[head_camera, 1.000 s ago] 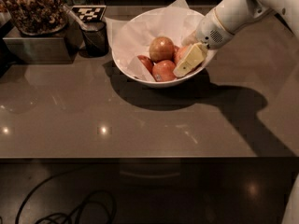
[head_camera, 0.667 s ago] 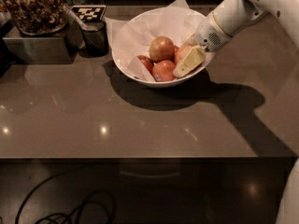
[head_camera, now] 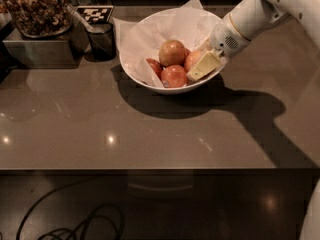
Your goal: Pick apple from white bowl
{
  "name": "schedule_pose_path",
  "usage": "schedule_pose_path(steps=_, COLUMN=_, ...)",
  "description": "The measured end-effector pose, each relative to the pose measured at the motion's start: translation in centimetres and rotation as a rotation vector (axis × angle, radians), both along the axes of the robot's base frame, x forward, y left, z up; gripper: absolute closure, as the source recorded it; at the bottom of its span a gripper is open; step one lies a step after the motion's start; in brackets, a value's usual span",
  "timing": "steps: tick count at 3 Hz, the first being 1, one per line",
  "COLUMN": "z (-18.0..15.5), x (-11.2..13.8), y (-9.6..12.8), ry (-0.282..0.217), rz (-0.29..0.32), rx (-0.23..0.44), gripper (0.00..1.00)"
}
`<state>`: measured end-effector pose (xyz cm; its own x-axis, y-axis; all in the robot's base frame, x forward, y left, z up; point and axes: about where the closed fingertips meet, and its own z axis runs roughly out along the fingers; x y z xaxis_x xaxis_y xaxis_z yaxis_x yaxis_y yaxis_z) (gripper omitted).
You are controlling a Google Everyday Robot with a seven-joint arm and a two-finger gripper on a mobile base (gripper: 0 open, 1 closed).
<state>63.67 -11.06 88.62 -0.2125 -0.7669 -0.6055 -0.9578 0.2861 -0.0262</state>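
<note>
The white bowl (head_camera: pixel 135 66) stands on the counter at the back middle, lined with crumpled white paper. Several apples lie in it. The pale pinkish-orange apple (head_camera: pixel 191 59) is at the right side of the bowl. A golden-brown apple (head_camera: pixel 172 52) lies left of it and a deeper red apple (head_camera: pixel 174 76) lies in front. My gripper (head_camera: pixel 198 67) reaches in from the upper right over the bowl's right rim. It is down among the fruit, right against the pinkish apple and partly covering it.
A small dark mesh cup (head_camera: pixel 102 40) stands just left of the bowl. A glass jar of brown snacks (head_camera: pixel 35 9) sits on a metal stand at the back left. The counter's front edge (head_camera: pixel 150 168) runs below, with cables on the floor.
The gripper has barely moved at the bowl's right side. The apples and the bowl stay where they were.
</note>
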Motion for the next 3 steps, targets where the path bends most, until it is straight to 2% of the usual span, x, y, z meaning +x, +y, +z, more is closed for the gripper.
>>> schedule_pose_path(steps=1, z=2.0, x=0.1, y=0.1, ry=-0.06, rz=0.004, rx=0.023, gripper=0.96)
schedule_pose_path(steps=2, z=5.2, x=-0.2, y=0.6, ry=-0.119, rz=0.036, rx=0.102, gripper=1.0)
schedule_pose_path(steps=3, z=9.9, x=-1.6, y=2.2, ry=-0.176, rz=0.136, rx=0.221, gripper=1.0)
